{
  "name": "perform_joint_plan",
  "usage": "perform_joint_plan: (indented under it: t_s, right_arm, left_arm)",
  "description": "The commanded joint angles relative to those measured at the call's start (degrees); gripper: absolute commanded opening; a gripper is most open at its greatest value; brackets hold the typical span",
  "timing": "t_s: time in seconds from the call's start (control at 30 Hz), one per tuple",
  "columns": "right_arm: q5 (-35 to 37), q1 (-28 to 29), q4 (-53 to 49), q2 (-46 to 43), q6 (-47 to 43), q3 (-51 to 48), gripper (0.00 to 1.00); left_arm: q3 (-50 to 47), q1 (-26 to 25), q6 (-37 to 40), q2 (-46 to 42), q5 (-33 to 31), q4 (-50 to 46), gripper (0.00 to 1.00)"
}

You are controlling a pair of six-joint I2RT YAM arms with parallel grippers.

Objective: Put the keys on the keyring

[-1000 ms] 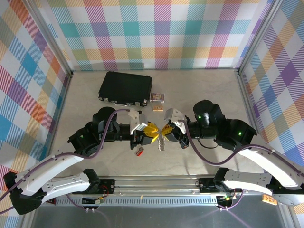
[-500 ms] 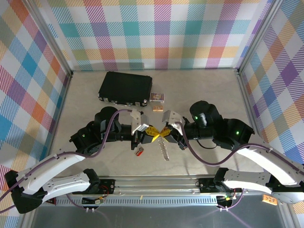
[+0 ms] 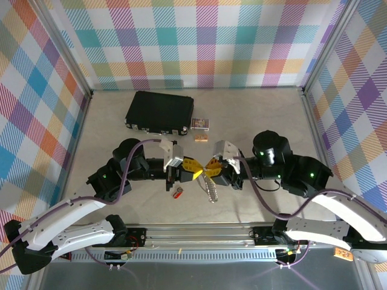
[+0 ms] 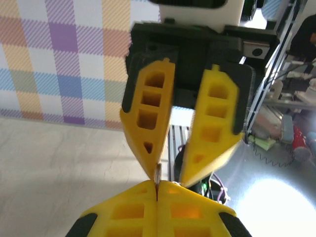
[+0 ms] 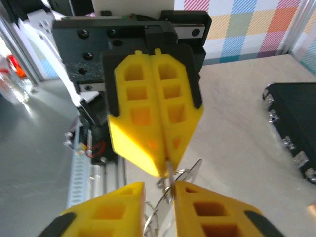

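Starts with the top view; finds the left gripper (image 3: 198,173) and the right gripper (image 3: 210,171) nose to nose above the middle of the table (image 3: 266,121); sees the keys (image 3: 210,191) dangling just below the meeting tips, clear of the tabletop or brushing it, cannot tell which; spots a small red object (image 3: 176,193) lying on the table by the near side of the left gripper, apart from the keys; notes a black case (image 3: 159,112) farther back. Switches to the left wrist; shows its own yellow fingers (image 4: 128,211) pressed flat together, pinching a thin sliver of metal standing up from the seam; catches the facing fingers (image 4: 148,123) across the way parted at the tips. Over to the right wrist; backs that up: own fingers (image 5: 212,215) standing apart with the keys' wire loops in the gap, touching a pad or not, cannot tell; opposite, the left pair clamped shut on that metal at the very tip.
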Motion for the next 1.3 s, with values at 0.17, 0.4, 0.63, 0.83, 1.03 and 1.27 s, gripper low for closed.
perform_joint_plan:
  t_s: [0.17, 0.4, 0.63, 0.83, 1.03, 1.27]
  right_arm:
    - [0.30, 0.56, 8.98, -7.20, 6.08, -4.81, 0.41]
    - [7.42, 0.53, 14.45, -9.47, 9.18, -8.90, 0.22]
    - [8.26, 0.60, 16.85, -7.79, 9.83, -10.10, 0.13]
    - [7.05, 0.54, 18.30, -5.99, 10.25, -11.09, 0.10]
    - [3.92, 0.61, 20.90, -5.71, 10.94, -12.58, 0.12]
    - [3.57, 0.52, 27.68, -9.09, 12.35, -16.78, 0.22]
  left_arm:
    - [-2.97, -0.20, -6.67, -1.98, 1.12, 15.37, 0.00]
    - [-6.59, -0.20, -9.89, -2.06, -1.81, 24.50, 0.00]
    - [-7.86, -0.20, -12.55, -1.00, -1.41, 30.69, 0.00]
    - [-7.75, -0.20, -12.58, 0.00, -2.27, 31.27, 0.00]
    - [-7.87, -0.22, -12.32, 0.60, -2.67, 31.51, 0.00]
    - [-8.81, -0.20, -13.88, 1.73, -1.65, 34.22, 0.00]
